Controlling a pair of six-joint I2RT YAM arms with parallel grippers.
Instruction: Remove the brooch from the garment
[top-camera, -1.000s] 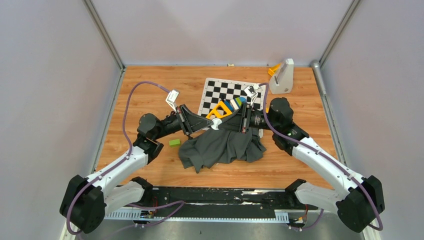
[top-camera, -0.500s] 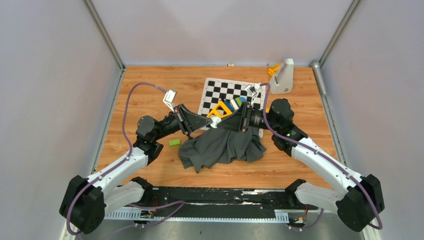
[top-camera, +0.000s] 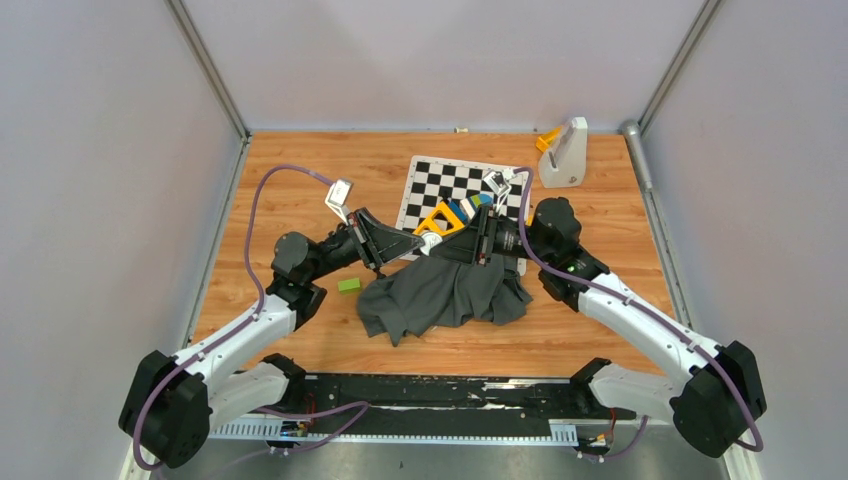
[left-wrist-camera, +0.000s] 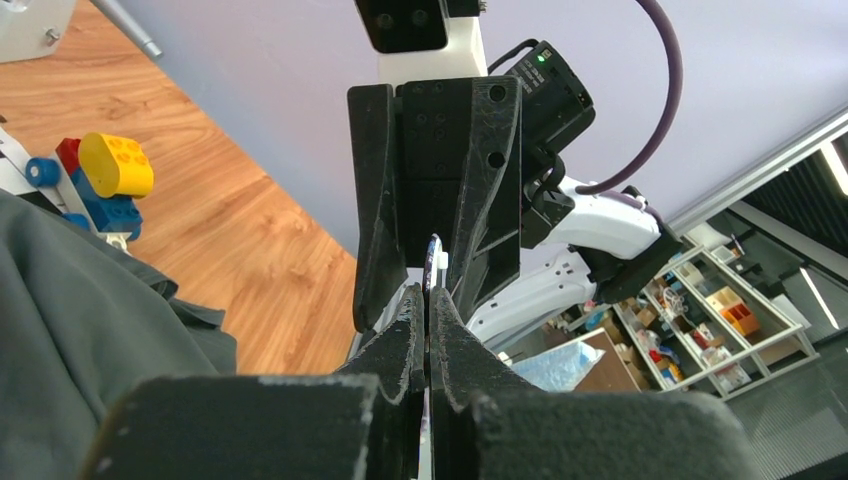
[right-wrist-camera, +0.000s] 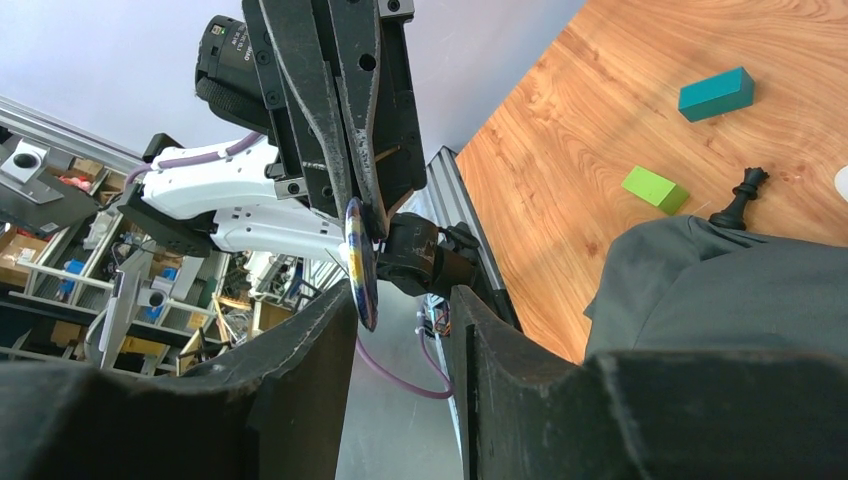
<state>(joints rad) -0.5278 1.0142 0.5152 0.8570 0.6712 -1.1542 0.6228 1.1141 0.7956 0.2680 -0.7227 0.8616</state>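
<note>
Holding the brooch (right-wrist-camera: 361, 262) edge-on, the left hand (left-wrist-camera: 428, 305) is clamped on it above the heaped garment (top-camera: 440, 292). The right hand (right-wrist-camera: 398, 305) stands parted around the disc. The brooch is already free of the garment.

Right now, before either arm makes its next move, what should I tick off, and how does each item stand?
1. Grip: left gripper shut on the edge of the brooch: ok.
2. Other side: right gripper with jaws apart: ok.
3. Contact: brooch touching one finger of the right gripper: cannot tell, they are very close.
4. Separation: no fabric of the garment on the brooch in either wrist view: ok.
5. Rest: garment lying crumpled on the table: ok.
</note>
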